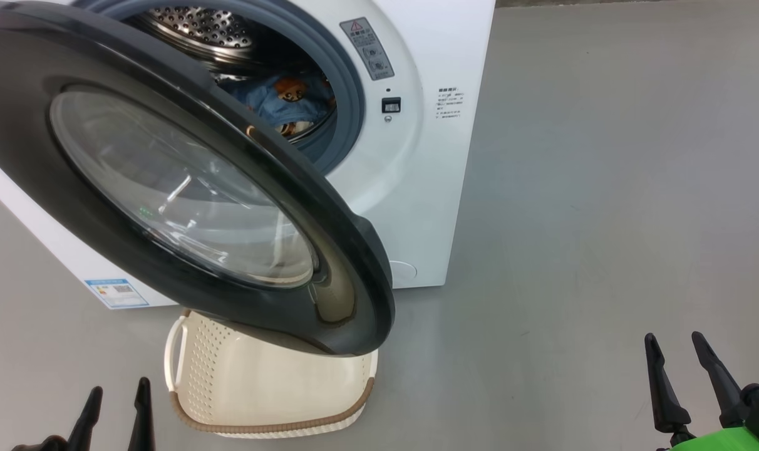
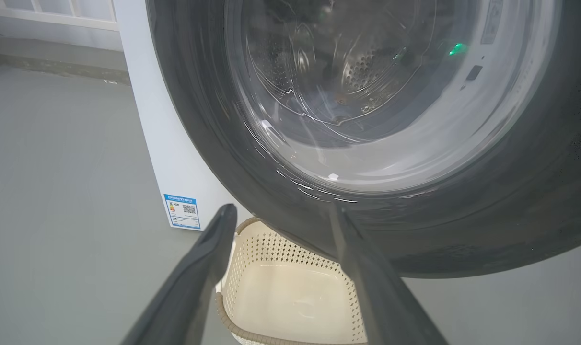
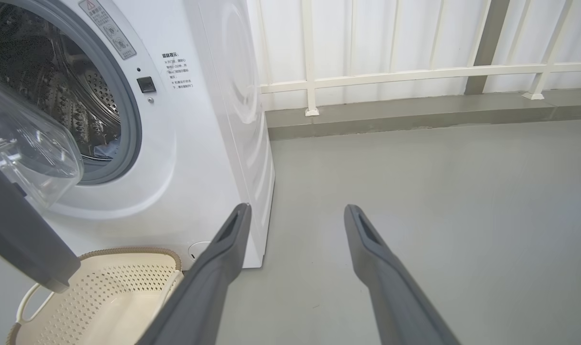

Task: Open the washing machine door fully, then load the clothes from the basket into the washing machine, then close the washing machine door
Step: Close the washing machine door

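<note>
The washing machine door [image 1: 185, 188] is standing swung out from the washing machine [image 1: 417, 156], its wide glossy black rim ringing a domed clear glass window that is catching streaks of reflection. The machine is showing a smooth white boxy cabinet with a small blue label [image 1: 116, 292] at its lower corner.

The clothes [image 1: 285, 100], soft light blue fabric with orange-brown animal faces, are lying crumpled inside the perforated steel drum [image 1: 198, 28], behind the grey rubbery gasket [image 1: 348, 81].

The basket [image 1: 210, 363], cream plastic and shaped as a rounded rectangle, with rows of small holes in its walls, a brown woven-look rim and a white loop handle, is sitting on the matte grey floor [image 1: 605, 188] in front of the machine, partly under the door's lower edge. Its smooth solid bottom is showing bare in the left wrist view.

The left gripper [image 1: 120, 384] is hovering near the basket's left side, its fingers spread and gripping nothing. The right gripper [image 1: 674, 335] is hanging over bare floor, well apart from the machine, with its tapered dark fingers also spread and gripping nothing.
</note>
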Robot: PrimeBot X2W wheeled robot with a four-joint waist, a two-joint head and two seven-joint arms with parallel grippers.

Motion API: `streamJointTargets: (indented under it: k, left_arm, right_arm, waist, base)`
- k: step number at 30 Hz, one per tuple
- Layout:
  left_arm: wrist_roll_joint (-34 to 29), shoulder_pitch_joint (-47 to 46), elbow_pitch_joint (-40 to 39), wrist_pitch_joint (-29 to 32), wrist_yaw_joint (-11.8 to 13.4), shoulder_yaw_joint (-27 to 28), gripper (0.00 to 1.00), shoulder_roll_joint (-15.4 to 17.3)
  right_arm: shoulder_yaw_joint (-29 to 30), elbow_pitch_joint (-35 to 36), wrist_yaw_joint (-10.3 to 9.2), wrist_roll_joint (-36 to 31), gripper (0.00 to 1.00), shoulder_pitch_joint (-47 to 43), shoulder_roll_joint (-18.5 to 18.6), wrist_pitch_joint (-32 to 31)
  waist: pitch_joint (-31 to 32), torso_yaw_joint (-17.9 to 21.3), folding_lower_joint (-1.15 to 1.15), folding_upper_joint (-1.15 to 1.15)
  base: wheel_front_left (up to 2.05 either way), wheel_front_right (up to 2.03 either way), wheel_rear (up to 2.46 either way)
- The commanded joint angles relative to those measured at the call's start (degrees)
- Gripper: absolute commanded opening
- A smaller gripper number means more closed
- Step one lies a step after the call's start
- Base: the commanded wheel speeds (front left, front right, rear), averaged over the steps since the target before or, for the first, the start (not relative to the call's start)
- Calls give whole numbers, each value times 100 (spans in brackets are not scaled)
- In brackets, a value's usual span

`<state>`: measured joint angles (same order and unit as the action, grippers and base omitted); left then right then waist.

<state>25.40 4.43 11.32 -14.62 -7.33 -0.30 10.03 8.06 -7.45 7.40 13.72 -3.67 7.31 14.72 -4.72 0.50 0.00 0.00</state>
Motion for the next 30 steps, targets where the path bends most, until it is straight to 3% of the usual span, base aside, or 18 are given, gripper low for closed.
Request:
streamJointTargets:
  k: [1,7,8,9,10,11,20,26,30]
  left_arm:
    - [-80,-117,-112,-38,-15,213,100,93]
    - [-81,-102,-132,-38,-15,215,100,101]
    - [-81,-98,-136,-38,-15,210,100,102]
    - [-81,-94,-141,-38,-15,200,100,100]
    - [-81,-89,-145,-38,-15,185,100,97]
    - [-82,-85,-157,-38,-15,166,100,95]
    - [-107,-108,-347,-38,-15,84,100,47]
    - [-134,-113,-475,-38,-15,24,100,43]
    - [-167,-45,-572,-38,-15,-40,100,7]
  right_arm:
    - [-131,114,9,7,100,38,81,28]
    - [-178,118,9,21,100,51,74,28]
    - [-209,117,9,34,94,63,68,28]
    - [-244,115,9,57,48,84,65,28]
    - [-281,116,9,79,32,113,63,28]
    - [-321,120,9,98,0,154,57,28]
    - [-795,367,9,261,0,891,-40,28]
    - [-1448,1112,9,358,0,1564,-156,28]
    - [-2178,1727,9,396,0,1881,-203,28]
  waist:
    - [9,-2,0,0]
    - [47,-11,0,0]
    - [55,-14,0,0]
    - [68,-18,0,0]
    - [81,-24,0,0]
    - [92,-27,0,0]
    - [144,-143,0,0]
    - [192,-313,0,0]
    - [257,-466,0,0]
  base:
    - [0,0,0]
    - [0,0,0]
    - [0,0,0]
    - [0,0,0]
    - [0,0,0]
    - [0,0,0]
    - [0,0,0]
    - [0,0,0]
    - [0,0,0]
